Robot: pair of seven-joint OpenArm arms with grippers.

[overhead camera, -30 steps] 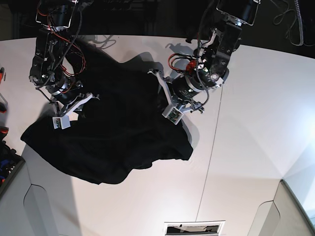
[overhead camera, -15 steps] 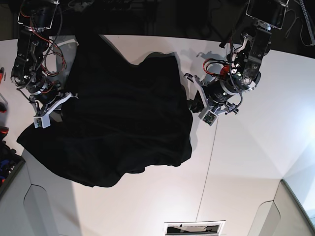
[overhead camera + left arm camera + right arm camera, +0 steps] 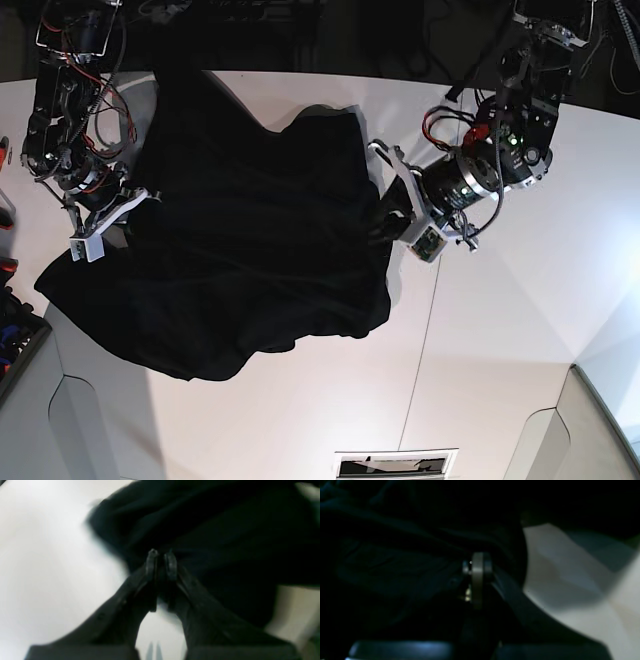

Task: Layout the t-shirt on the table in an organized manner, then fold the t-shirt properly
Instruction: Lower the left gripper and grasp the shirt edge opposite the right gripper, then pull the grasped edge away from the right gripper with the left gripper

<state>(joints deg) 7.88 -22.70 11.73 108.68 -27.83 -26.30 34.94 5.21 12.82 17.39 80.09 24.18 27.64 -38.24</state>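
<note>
The t-shirt (image 3: 240,250) is a light, limp black cloth, so by my judgement it will sag, drape and wrinkle wherever it is not supported, and it should slide easily on the smooth white desk (image 3: 500,330); it is not fragile, but a pinch on a single layer in the middle would only bunch it. The better holds are on its borders, at a hem, shoulder or sleeve edge, one on each side, so that the two arms can draw it taut and flat. It lies as a rumpled, uneven mass over the far left part of the desk, reaching from the far edge toward the left edge, with its near border a wavy lobe well short of the near edge; no print or tag shows. The left gripper (image 3: 400,215) sits at the cloth's side border nearest the desk's seam line (image 3: 425,340); in the left wrist view its jaws are nearly together with the dark fabric (image 3: 200,530) just beyond the fingertips (image 3: 152,555), not yet gripped. The right gripper (image 3: 100,225) is at the opposite border, toward the left edge of the desk; in the right wrist view its jaws look drawn tight together with cloth (image 3: 395,555) bunched around the tips, though that view is dark and blurred, so the hold there is a likely one only.
</note>
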